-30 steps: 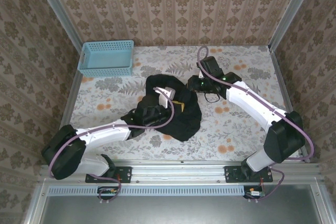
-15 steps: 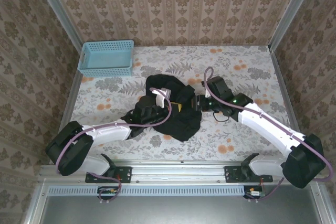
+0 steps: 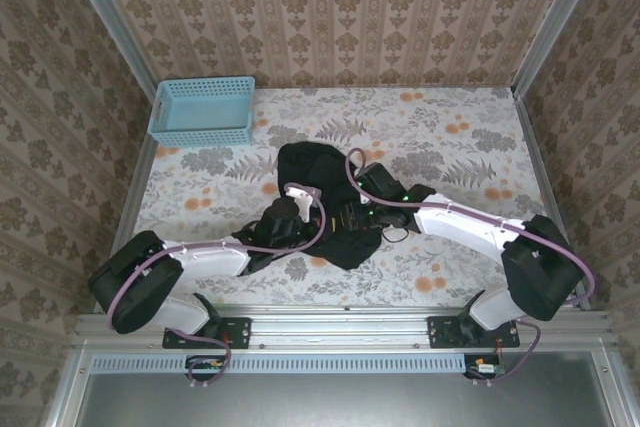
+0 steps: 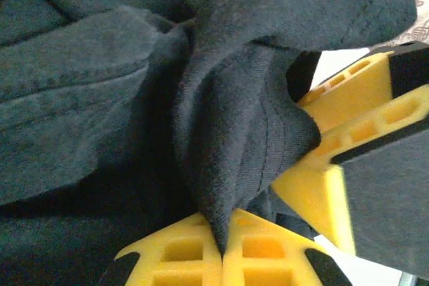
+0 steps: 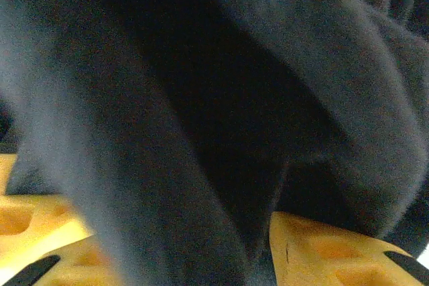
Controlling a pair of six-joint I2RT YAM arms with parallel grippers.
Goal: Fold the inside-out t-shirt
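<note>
Both arms bend inward over the inside-out t-shirt; left gripper pinches a fold, right gripper straddles fabric, grip unclear.

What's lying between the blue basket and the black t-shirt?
Nothing. The top view shows bare floral tabletop between the basket and the t-shirt.

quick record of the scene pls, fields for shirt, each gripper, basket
t-shirt: black, bunched in a heap mid-table, not yet folded
left gripper: shut on a fold of the t-shirt
right gripper: fingers apart with t-shirt fabric between them, grip unclear
basket: light blue, at the far left corner of the table, apart from the t-shirt
</note>
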